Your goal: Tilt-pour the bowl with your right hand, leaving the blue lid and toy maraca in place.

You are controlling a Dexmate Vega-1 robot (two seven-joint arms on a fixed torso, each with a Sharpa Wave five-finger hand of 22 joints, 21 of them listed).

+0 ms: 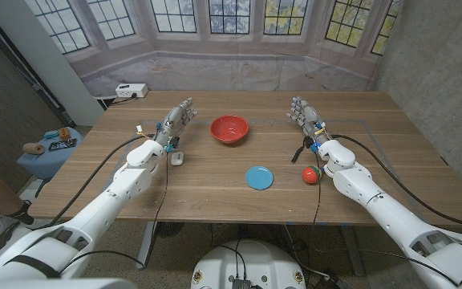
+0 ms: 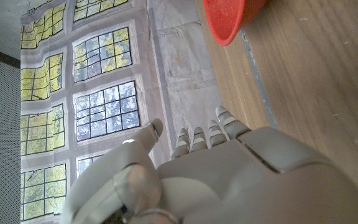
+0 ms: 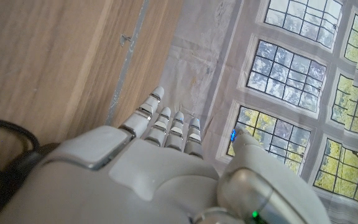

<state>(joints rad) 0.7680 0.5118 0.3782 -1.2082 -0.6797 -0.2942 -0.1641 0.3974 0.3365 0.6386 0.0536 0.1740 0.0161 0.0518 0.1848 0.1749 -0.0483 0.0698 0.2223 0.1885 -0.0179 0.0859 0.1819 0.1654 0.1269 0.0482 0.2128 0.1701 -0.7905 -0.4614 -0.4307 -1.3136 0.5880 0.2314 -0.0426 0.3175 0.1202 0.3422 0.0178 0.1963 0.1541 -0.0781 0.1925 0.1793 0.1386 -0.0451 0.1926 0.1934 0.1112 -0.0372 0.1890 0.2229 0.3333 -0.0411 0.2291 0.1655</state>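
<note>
A red bowl point(image 1: 229, 128) stands upright on the wooden table point(image 1: 215, 181), toward the far middle; its rim also shows in the left wrist view point(image 2: 232, 22). A round blue lid point(image 1: 259, 177) lies nearer the front edge. Just right of it lies the toy maraca point(image 1: 310, 174), red and green. My right hand point(image 1: 303, 113) is open, fingers extended, well to the right of the bowl and beyond the maraca, holding nothing point(image 3: 166, 162). To the bowl's left, my left hand point(image 1: 179, 119) is open and holds nothing point(image 2: 197, 174).
A small white object point(image 1: 177, 158) lies on the table beside my left forearm. Black cables run along both arms. Off the table's left side stands a blue stool with tools point(image 1: 50, 147). A white power strip point(image 1: 131, 91) sits behind the far left corner.
</note>
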